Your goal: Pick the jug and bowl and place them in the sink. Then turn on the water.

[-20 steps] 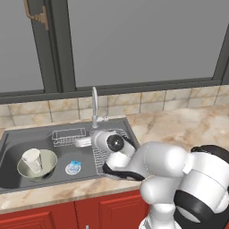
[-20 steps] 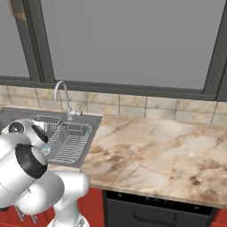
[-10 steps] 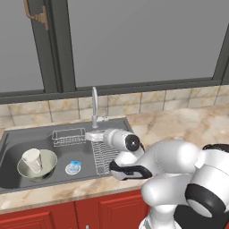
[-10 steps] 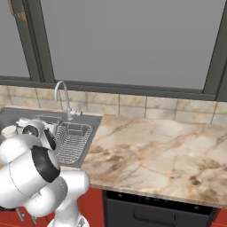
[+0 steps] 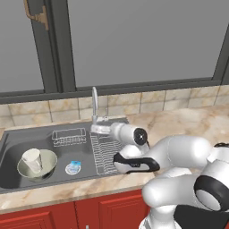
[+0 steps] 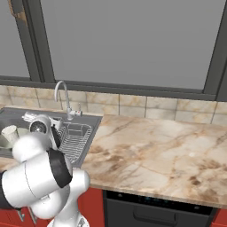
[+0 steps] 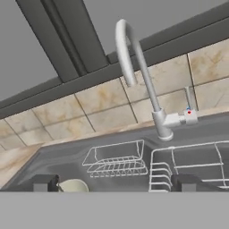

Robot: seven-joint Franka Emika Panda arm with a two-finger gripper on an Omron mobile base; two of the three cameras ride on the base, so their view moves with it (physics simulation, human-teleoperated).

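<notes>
Sink, left base view: I see the sink [image 5: 13, 147] as a dark grey basin set into the marble counter [image 5: 188, 120], with its ribbed drainboard on the right side.
Bowl, left base view: the bowl [image 5: 37, 163] sits on the basin floor at the left end, upright.
Jug, left base view: the jug [image 5: 32, 160] stands inside the bowl, leaning a little.
Drain disc, left base view: a small blue-white drain disc [image 5: 73, 167] lies on the basin floor just right of the bowl, apart from it.
Wire rack, left base view: a wire rack [image 5: 69, 136] sits at the back of the basin.
Faucet, left base view: the faucet [image 5: 95, 102] rises at the back rim; I see no stream from the spout.
Gripper, left base view: the gripper [image 5: 99, 129] reaches toward the faucet base; I cannot read the finger gap from here.
Right base view: the faucet [image 6: 63, 97] stands behind the drainboard, and the jug [image 6: 9, 132] and bowl [image 6: 5, 141] peek out at the far left, partly behind my arm.
Gripper, hand view: I see the two dark finger tips of the gripper [image 7: 116, 183] spread wide at the bottom edge, nothing between them.
Faucet, hand view: the faucet [image 7: 138, 71] fills the centre, its side lever [image 7: 190, 109] pointing up with a red dot at its foot.
Jug, hand view: a pale rim [image 7: 74, 185] shows low at the left beside one finger tip, likely the jug's.
</notes>
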